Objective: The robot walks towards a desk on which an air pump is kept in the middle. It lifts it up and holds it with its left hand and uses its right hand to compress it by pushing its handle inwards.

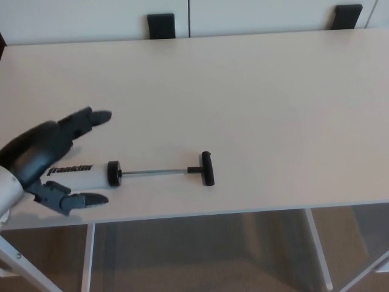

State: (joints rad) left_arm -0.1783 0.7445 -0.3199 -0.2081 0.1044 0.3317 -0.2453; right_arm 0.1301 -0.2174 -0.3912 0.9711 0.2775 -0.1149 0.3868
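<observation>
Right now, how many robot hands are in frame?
1. The left robot hand comes in at the lower left, fingers spread around the white barrel of the air pump. The right robot hand is out of view.

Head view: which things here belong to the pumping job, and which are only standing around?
Belong to the job:
- air pump, lying on the desk, its handle pulled out
- left hand, open, fingers around the pump's white body

Only standing around:
- two black objects behind the desk's far edge
</observation>
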